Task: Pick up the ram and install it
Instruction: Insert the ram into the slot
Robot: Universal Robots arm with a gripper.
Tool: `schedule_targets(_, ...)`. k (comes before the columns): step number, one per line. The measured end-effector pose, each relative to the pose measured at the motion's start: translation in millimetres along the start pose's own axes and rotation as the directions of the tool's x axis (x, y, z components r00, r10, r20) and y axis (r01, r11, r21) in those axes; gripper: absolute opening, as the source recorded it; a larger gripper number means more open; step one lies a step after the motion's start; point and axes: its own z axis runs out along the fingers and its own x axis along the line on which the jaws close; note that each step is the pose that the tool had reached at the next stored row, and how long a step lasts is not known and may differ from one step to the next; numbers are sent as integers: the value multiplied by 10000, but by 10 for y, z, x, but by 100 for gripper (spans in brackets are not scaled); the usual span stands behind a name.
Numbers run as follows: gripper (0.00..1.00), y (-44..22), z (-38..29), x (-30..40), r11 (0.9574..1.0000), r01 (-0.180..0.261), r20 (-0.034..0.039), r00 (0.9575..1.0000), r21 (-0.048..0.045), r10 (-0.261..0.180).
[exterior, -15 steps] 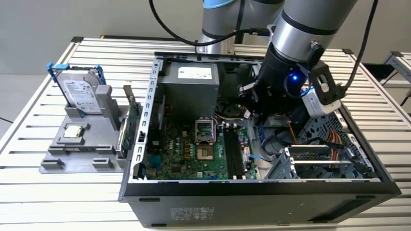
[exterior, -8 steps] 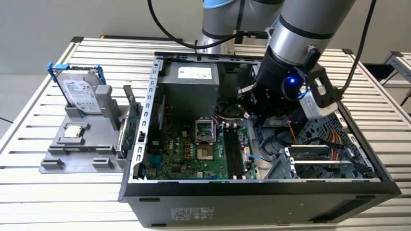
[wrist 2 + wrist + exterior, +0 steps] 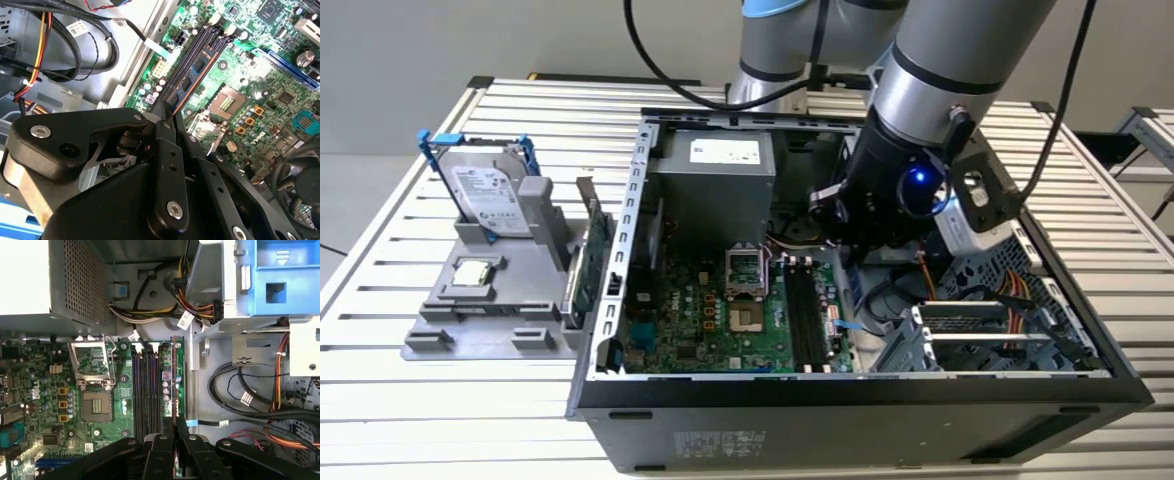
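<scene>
The ram (image 3: 174, 385) is held edge-on between clenched fingers (image 3: 167, 452) above the memory slots (image 3: 146, 390); square alignment is needed.

The ram (image 3: 202, 64) is a long, thin stick of dark blue-green circuit board with a row of black chips along its face and an orange-brown line along one long edge. In the second wrist view it stands on its long edge, pinched near its middle between the closed black fingers (image 3: 167, 165), with one half reaching out over the motherboard. In the first wrist view the ram (image 3: 174, 385) shows edge-on as a narrow dark strip, parallel to the black memory slots (image 3: 146, 390). It shows to the right of all the slots, next to the board's edge. Whether it touches a slot cannot be told.
</scene>
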Motion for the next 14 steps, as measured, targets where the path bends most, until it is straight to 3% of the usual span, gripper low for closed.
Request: schedule_targets(14,0,-31,130,4,10000,-1,0,10000,2,1)
